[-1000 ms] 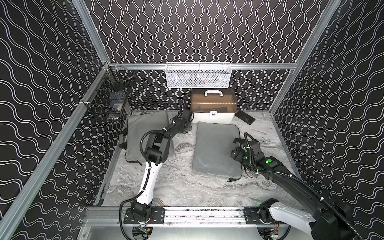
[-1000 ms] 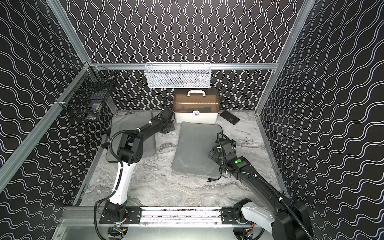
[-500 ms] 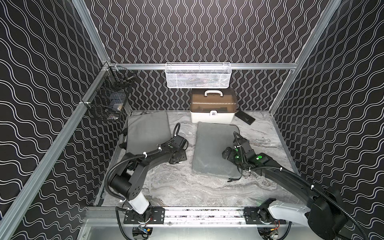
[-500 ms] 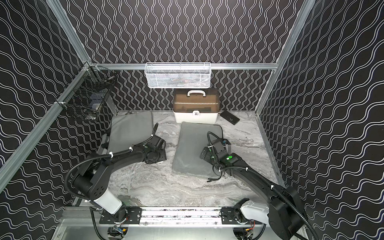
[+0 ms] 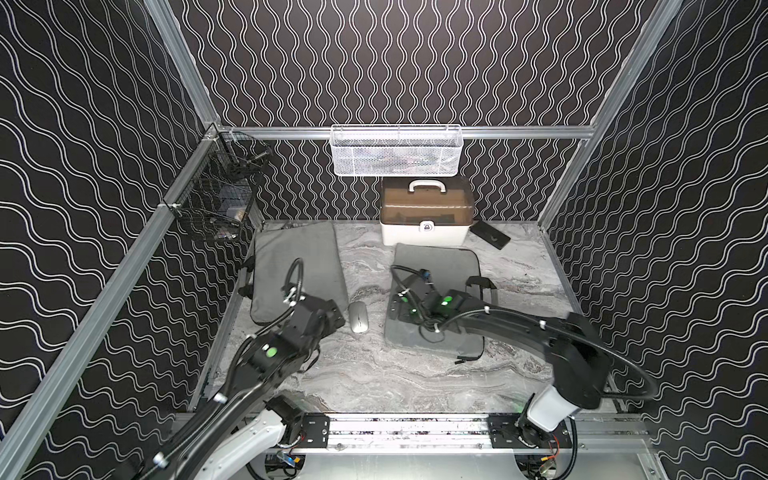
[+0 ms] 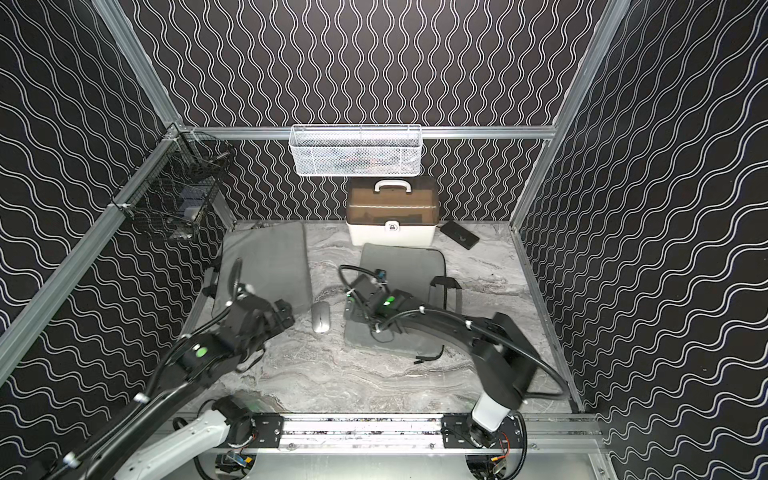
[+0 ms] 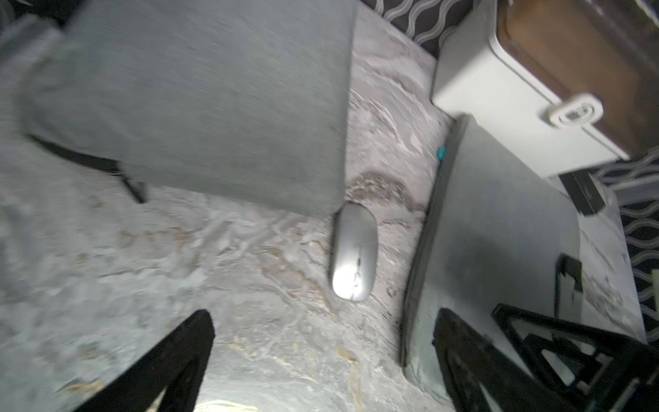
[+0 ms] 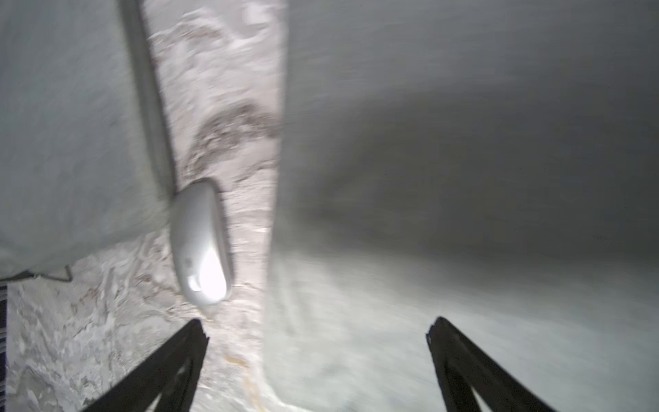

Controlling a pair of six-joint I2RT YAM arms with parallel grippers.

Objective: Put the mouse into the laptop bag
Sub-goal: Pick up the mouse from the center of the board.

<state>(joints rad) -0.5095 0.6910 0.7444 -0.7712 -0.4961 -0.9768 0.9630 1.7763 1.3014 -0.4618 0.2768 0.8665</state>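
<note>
Silver mouse (image 5: pixel 358 316) is noted lying flat on the marble tabletop (image 5: pixel 365 374) between the left laptop bag (image 5: pixel 297 266) and the right laptop bag (image 5: pixel 440 266), just beside the former's near corner, and left gripper (image 7: pixel 321 360) and right gripper (image 8: pixel 317 360) are both seen spread wide, nothing held.

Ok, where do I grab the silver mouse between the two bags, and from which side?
Take the mouse across its two long sides at mid-length, coming straight down from above. It lies flat and low on the table, lengthwise front to back, so only its narrow width offers opposing faces. The open left tool is close beside it.
</note>
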